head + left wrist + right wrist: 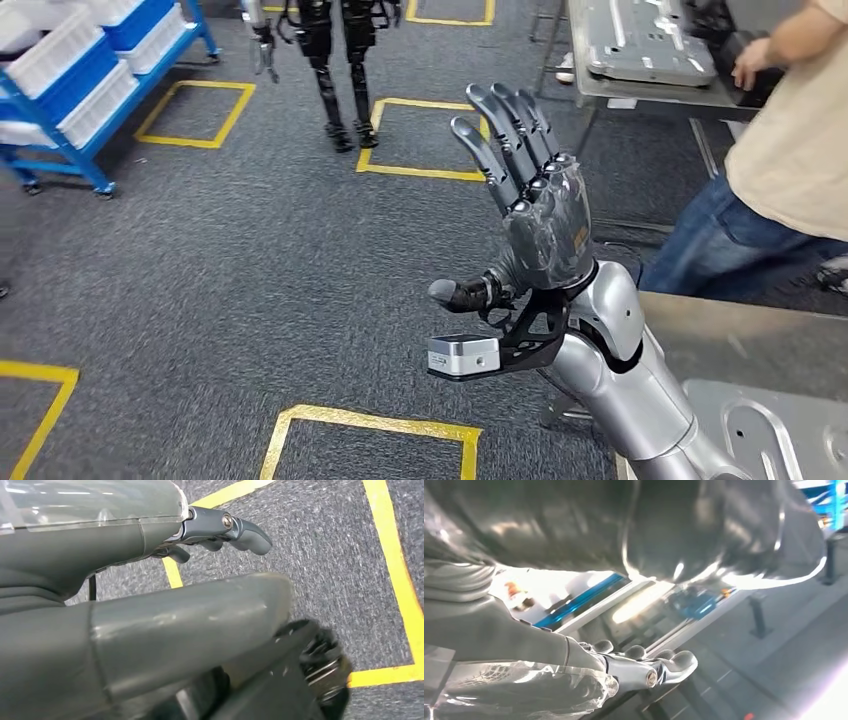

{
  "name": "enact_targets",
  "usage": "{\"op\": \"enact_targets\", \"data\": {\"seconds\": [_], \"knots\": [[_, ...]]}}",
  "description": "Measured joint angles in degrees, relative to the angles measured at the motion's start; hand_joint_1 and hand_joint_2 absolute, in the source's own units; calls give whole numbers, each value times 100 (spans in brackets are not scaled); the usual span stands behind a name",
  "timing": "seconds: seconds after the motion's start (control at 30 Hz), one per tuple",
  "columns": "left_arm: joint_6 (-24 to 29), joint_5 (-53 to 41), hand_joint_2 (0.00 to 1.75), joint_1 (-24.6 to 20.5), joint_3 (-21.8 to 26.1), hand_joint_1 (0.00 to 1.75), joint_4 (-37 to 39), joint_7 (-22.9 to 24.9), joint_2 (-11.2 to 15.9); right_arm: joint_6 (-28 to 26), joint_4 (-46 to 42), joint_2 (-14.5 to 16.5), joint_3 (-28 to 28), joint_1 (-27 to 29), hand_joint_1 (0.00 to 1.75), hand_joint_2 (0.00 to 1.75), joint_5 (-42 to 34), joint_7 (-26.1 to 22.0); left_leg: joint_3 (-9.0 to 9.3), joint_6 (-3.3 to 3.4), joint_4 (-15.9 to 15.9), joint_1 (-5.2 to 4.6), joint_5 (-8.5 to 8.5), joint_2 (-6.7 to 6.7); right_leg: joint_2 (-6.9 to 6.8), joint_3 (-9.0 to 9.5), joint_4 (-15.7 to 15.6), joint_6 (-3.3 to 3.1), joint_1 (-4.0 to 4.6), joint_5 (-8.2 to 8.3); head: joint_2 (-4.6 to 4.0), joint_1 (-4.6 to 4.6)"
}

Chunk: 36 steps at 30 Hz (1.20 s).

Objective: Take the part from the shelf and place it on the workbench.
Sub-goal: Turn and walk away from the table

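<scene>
Part point(770, 435), grey metal, lies flat on the near table point(720, 330) at the lower right. The picture's edge cuts it off, so its long axis cannot be told. A second part point(645, 40) lies flat on the far table point(655, 95), its long axis running away from that table's front edge.

The floor point(250, 280) spreads out between the tables and the blue shelf point(70, 110), marked with squares of yellow tape point(370, 420). A person point(790, 150) stands between the two tables, bent toward the far one. Another robot point(335, 70) stands well off, beyond the tape.

The right hand point(540, 215) is raised over the floor just beside the near table's edge, fingers wide and holding nothing. The left hand point(175, 610) hangs over the floor, fingers point(245, 529) stretched out, with nothing in them.
</scene>
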Motion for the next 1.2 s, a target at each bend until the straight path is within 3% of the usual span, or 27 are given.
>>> {"op": "enact_targets", "data": {"seconds": [0.03, 0.07, 0.13, 0.2, 0.23, 0.27, 0.33, 0.4, 0.47, 0.53, 0.57, 0.6, 0.63, 0.7, 0.77, 0.83, 0.9, 0.97, 1.03, 1.07, 1.1, 1.13, 1.2], "knots": [[0, 0, 0, -1, 1, 0, 0, 0, 0, 1, 0, -1, 0, 5, 0, 0, 3, 0, -105, -18, 227, 9, -58, 28, -89, 0, 4, 0, 4, -8, 0, -1], [0, 0, 0, 6, 1, 0, 0, 0, 0, 1, -1, -1, 0, 6, 0, 0, 4, 0, -102, -31, 250, 16, -11, 49, -172, 1, 9, 4, 5, -18, 0, -1], [0, 0, 0, 18, 1, 0, 0, 0, 1, -1, -1, -1, 0, 5, 0, 0, 9, 0, 237, -30, -325, 20, 311, 159, -319, 15, 33, 34, 6, -52, 0, -1], [0, 0, 0, 7, 1, 0, -1, -1, 1, -1, -1, -1, -2, 1, 0, 0, 13, 0, 618, 40, -1010, -23, 518, 387, -431, 21, 75, 88, 37, -100, 0, 3], [0, 0, 0, 2, 1, 0, -1, -2, 1, -1, -1, -2, -3, -1, 0, 0, 15, -1, 700, 91, -1176, -46, 540, 453, -480, 24, 91, 116, 56, -118, 0, 5], [0, 0, 0, 2, 1, 0, -1, -2, 1, -1, -1, -2, -5, -2, 0, 0, 16, -1, 704, 142, -1209, -68, 517, 452, -528, 27, 95, 142, 76, -130, 0, 8], [1, 0, 0, 17, 4, 0, -1, -3, 3, -1, -2, -3, -7, -5, 0, 0, 17, -2, 697, 223, -1233, -57, 539, 316, -584, 52, 98, 199, 71, -162, 0, 8], [1, 1, 0, 17, 8, 0, -1, -9, 3, -3, -6, -4, -14, -7, 0, 0, 17, -2, 713, 292, -1276, -37, 568, 197, -366, -13, 305, 255, 34, -340, 0, 9], [1, 2, 0, -3, 9, 0, -1, -35, 2, -4, -9, -9, -27, 1, 0, 0, 19, -3, 715, 340, -1291, -37, 586, 80, -51, -298, 919, 277, 11, -682, 0, 10], [0, 5, 0, -13, 11, 0, -1, -67, 2, -1, -1, -14, -33, 12, 0, 0, 30, -8, 711, 358, -1287, -46, 589, -64, 50, -631, 1552, 277, 11, -890, 0, 10], [0, 9, 0, -12, 13, 0, -1, -80, 2, 1, 6, -15, -33, 14, 0, 0, 36, -12, 712, 358, -1282, -49, 589, -145, 65, -699, 1642, 271, 10, -843, 0, 10], [-1, 14, 0, -8, 15, 0, -1, -90, 2, 3, 12, -16, -34, 13, 0, 0, 42, -15, 717, 358, -1277, -51, 588, -228, 84, -668, 1518, 256, 10, -687, 0, 11], [-6, 20, 0, -6, 16, 0, -1, -99, 2, 4, 15, -19, -35, 6, 0, 0, 45, -17, 724, 355, -1272, -51, 587, -309, 144, -544, 1197, 232, 11, -453, 0, 11], [-28, 30, 0, -12, 18, 0, 0, -119, -8, 9, 20, -22, -39, -18, 0, 0, 48, -21, 710, 333, -1259, -51, 589, -456, 410, -257, 486, 176, 3, -108, 0, 11], [-51, 34, 0, -21, 19, 0, 1, -131, -18, 13, 28, -16, -40, -44, 0, 0, 48, -26, 663, 275, -1256, -33, 609, -583, 554, -138, 171, 148, 11, -40, 0, 12], [-59, 35, 0, -10, 21, 0, 1, -129, -16, 12, 43, -2, -40, -64, 0, 0, 43, -32, 630, 201, -1267, -7, 629, -683, 435, -108, 115, 123, 10, -29, 0, 13], [-62, 42, 0, 9, 23, 0, 1, -116, -11, 8, 58, 30, -39, -82, 0, 0, 37, -35, 559, 144, -1117, -27, 524, -476, 285, -45, 39, 68, -14, -6, 0, 5], [-73, 54, 0, 1, 25, 0, 1, -100, -9, 5, 74, 54, -37, -87, 0, 0, 33, -35, 298, 104, -562, -40, 220, -128, 116, -3, -1, 26, -8, -4, 0, -5], [-90, 58, 0, -18, 25, 0, 1, -69, -9, 9, 107, 57, -36, -79, 0, 0, 23, -36, -32, 72, 103, -19, -46, 0, -61, 2, 5, 9, 9, -20, 0, -8], [-96, 54, 0, -18, 25, 0, 1, -45, -9, 14, 128, 58, -36, -76, 0, 0, 16, -36, -96, 59, 235, -11, -50, 24, -147, 4, 9, 9, 12, -30, 0, -8], [-100, 49, 0, -14, 25, 0, 1, -18, -7, 24, 148, 58, -35, -76, 0, 0, 7, -36, -48, 49, 154, -2, 47, 47, -226, 7, 16, 16, 11, -42, 0, -8], [-103, 42, 0, -10, 25, 0, 1, 7, -5, 40, 165, 58, -35, -79, 0, 0, -3, -35, 106, 44, -124, 5, 220, 97, -297, 14, 28, 29, 10, -59, 0, -8], [-110, 32, 0, -20, 25, 0, 1, 43, 0, 82, 195, 61, -35, -87, 0, 0, -27, -33, 497, 61, -857, -16, 494, 321, -417, 22, 77, 77, 26, -110, 0, -8]]}}
